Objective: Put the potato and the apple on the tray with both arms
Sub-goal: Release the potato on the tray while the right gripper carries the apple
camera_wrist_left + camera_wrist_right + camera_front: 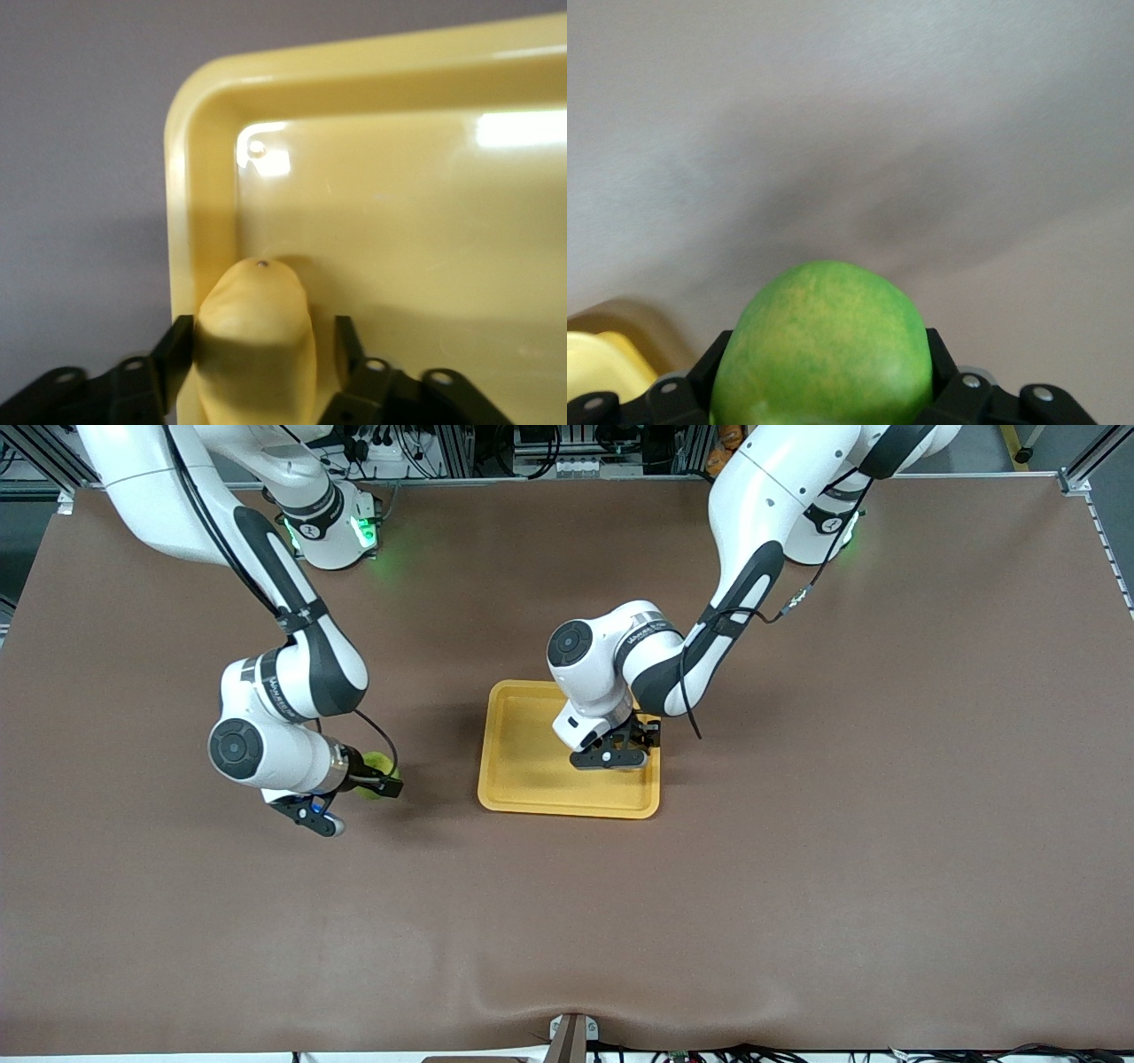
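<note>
1. Yellow-orange plastic, shallow and rectangular with rounded corners and a raised rim, the tray [532, 775] is lying on the brown desk [886, 824] near its middle.
2. The left gripper [620, 755] is hanging low over the tray, at the edge toward the left arm's end of the desk.
3. Its fingers [173, 354] are opening around the small oblong yellow-tan potato [257, 341]. The potato is sitting just inside the tray's rim [190, 221], close to a corner.
4. The right gripper [368, 771] is hovering over bare desk, beside the tray, toward the right arm's end.
5. Its fingers [704, 367] are clamping the small round bright green apple [824, 345] between them. The apple is remaining outside the tray.
</note>
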Tool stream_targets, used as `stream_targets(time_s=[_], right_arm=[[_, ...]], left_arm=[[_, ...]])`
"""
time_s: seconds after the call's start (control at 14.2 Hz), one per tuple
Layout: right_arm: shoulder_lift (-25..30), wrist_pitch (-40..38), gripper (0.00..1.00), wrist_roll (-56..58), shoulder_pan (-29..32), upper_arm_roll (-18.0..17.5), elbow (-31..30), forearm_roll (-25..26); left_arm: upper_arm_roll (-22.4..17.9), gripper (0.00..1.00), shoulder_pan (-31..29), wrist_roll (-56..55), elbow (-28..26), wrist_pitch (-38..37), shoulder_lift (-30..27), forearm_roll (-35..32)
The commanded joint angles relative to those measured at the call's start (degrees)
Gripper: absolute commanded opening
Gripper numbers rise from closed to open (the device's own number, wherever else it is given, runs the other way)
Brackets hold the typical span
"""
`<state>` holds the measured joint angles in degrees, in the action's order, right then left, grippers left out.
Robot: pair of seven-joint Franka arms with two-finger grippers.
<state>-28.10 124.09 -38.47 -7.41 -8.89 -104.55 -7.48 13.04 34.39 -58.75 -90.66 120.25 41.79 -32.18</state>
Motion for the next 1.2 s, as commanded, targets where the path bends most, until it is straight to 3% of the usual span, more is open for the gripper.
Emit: stream_targets(time_s=[0.0,0.28,0.56,0.85,1.13], right_arm=[[0.68,-0.96,0.0,-4.15,-0.06,-2.27,1.8,-0.08],[0.59,-0.96,0.0,-8.45,-0.24,-4.12,2.95,-0.17],[0.24,-0.87,0.0,-15.22,-1.2,-7.02,4.7,-0.17],[-0.03,-0.26,0.0,-20.67,-5.68,-7.2,5.06,-0.25],[-4.06,-0.08,0.0,-26.56,-10.08,-6.93,9.18,0.27]], left_arm=[[-0.3,1.0,0.16,-0.66,1.19,-1.42,-0.83,-1.48],[-0.21,1.0,-2.91,1.44,1.89,-1.6,-4.86,-0.52],[0.14,1.0,-9.67,11.52,5.93,-4.49,-8.91,8.07],[0.31,1.0,-17.14,22.6,6.47,-8.53,-14.97,14.06],[0.4,1.0,-23.39,32.36,6.47,-13.89,-21.39,20.04]])
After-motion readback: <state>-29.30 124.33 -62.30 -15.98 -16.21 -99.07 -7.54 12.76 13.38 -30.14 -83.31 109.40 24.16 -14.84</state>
